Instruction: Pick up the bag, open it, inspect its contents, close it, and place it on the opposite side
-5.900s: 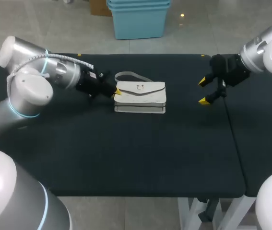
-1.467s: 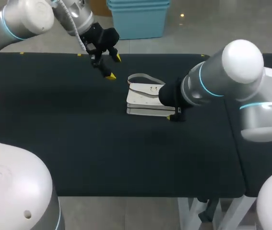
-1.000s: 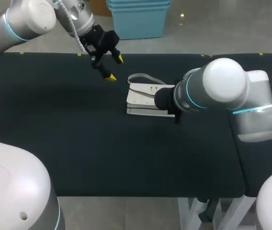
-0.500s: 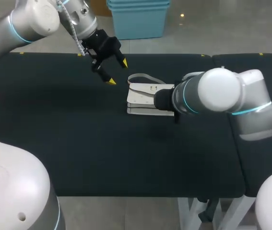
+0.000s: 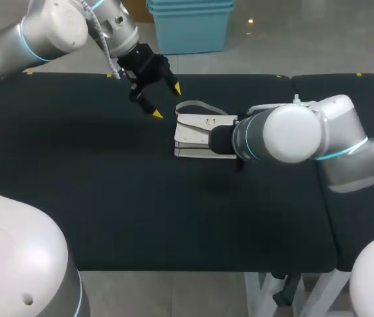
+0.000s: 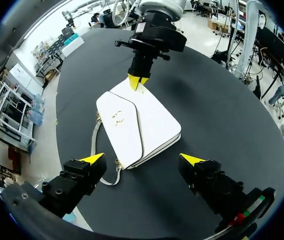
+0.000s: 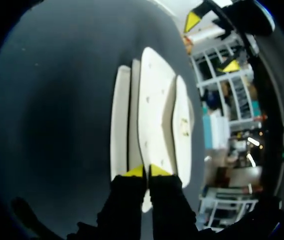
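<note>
While the white bag [image 5: 202, 132] lies flat on the dark table [image 5: 107, 198], a little beyond its middle, my right gripper [image 7: 146, 171] sits at the bag's right edge with its 2 fingers pressed almost together. I judge it is there to catch the flap for opening, but whether it really pinches anything I cannot tell. My left gripper [image 6: 142, 160] hovers above the strap [image 5: 196, 104] side, fingers spread wide and holding nothing, probably ready to steady the bag.
</note>
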Controlling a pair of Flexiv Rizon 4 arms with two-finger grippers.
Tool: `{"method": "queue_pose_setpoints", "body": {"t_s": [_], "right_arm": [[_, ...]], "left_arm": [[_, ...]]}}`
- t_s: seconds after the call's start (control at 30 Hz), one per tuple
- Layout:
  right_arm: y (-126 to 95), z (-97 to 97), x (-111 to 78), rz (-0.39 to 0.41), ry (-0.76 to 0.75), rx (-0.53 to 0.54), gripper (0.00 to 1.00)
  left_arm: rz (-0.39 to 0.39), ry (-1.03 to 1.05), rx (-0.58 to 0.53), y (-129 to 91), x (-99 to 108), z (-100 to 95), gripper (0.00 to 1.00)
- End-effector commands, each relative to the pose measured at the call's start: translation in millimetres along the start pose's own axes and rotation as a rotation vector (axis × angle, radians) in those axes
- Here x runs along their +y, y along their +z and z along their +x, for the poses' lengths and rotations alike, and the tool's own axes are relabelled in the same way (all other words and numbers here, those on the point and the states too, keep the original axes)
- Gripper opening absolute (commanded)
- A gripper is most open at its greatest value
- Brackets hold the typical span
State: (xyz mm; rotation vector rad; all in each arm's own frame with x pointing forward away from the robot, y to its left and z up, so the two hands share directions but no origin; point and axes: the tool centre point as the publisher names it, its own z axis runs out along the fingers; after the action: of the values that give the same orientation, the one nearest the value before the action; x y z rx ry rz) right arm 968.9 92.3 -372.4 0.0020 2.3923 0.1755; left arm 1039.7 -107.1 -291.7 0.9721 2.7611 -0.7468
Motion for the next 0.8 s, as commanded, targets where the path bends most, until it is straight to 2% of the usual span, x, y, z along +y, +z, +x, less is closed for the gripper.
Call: {"method": "queue_pose_setpoints", "body": {"t_s": [0.03,0.37,0.4,0.6,0.8], "right_arm": [[-4,10.8,3.8,0.029,0.017,-0.034,0.00],[-4,10.8,3.8,0.029,0.017,-0.034,0.00],[-4,10.8,3.8,0.029,0.017,-0.034,0.00],[-4,10.8,3.8,0.029,0.017,-0.034,0.00],[-4,10.8,3.8,0.029,0.017,-0.034,0.00]], "left_arm": [[0.012,0.011,-0.053,10,0,6.6,1.00],[0.012,0.011,-0.053,10,0,6.6,1.00],[0.029,0.066,-0.036,14,-2,4.3,1.00],[0.091,0.190,-0.124,25,-2,-14.7,1.00],[0.136,0.260,-0.189,44,-2,-20.7,1.00]]}}
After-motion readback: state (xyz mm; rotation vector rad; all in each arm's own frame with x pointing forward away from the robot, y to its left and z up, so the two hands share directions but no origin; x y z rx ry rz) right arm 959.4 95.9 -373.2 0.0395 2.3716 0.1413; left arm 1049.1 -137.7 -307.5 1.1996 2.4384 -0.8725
